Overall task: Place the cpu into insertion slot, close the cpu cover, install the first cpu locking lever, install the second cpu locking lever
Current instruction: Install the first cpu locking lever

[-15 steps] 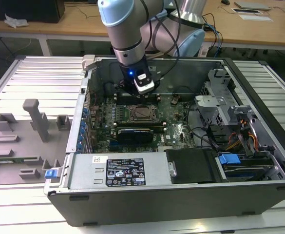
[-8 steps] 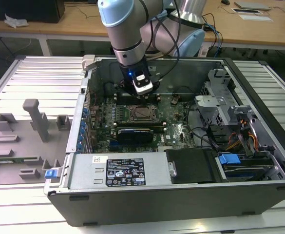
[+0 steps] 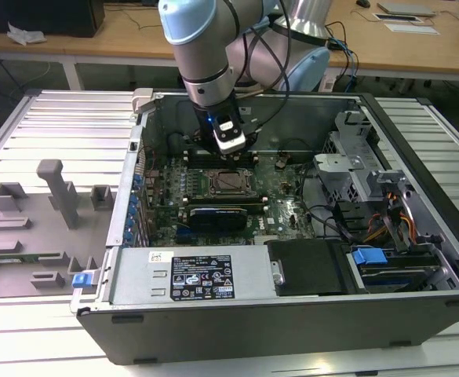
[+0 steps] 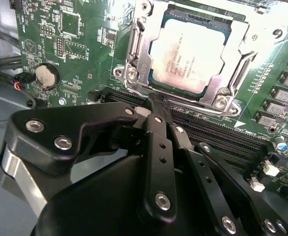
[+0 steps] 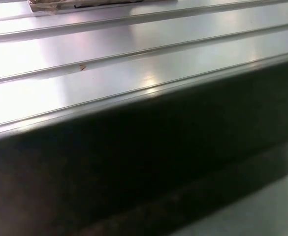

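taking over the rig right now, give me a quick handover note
Gripper: shut, nothing seen held, tips at the socket's edge next to the memory slots.
Cpu: seated in the insertion slot.
Cpu cover: down over the chip, framing it.
Done: cpu placed, cover closed.
Left: the two locking levers; I cannot tell whether either is latched.

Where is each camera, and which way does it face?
Exterior view: off-arm, looks down into the computer case; arm and gripper show.
Second wrist view: wrist-mounted, looks past the gripper at the cpu.
First wrist view: wrist-mounted, faces ribbed metal panel.
Exterior and second wrist share gripper and cpu.
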Available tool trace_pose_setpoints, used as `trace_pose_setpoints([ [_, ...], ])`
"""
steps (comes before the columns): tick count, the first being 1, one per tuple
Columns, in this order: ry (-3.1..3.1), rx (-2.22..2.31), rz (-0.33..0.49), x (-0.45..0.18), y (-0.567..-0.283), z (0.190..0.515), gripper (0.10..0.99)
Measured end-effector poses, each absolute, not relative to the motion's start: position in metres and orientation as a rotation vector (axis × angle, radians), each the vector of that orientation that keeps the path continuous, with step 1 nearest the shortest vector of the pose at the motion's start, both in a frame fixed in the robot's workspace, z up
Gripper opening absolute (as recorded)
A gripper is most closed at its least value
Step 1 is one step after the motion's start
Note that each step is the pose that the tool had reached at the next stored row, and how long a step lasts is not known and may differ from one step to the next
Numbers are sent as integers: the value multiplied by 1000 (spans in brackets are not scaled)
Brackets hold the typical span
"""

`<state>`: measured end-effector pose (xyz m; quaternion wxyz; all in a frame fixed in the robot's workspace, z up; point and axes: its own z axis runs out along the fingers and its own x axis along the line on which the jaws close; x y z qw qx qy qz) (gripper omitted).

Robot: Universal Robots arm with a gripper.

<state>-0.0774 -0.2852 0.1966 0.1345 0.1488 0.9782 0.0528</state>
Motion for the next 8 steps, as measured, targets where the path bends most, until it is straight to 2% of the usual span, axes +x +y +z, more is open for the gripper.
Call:
trace_pose_setpoints([
  [8,2834,439,153,-75,-287,195,106],
])
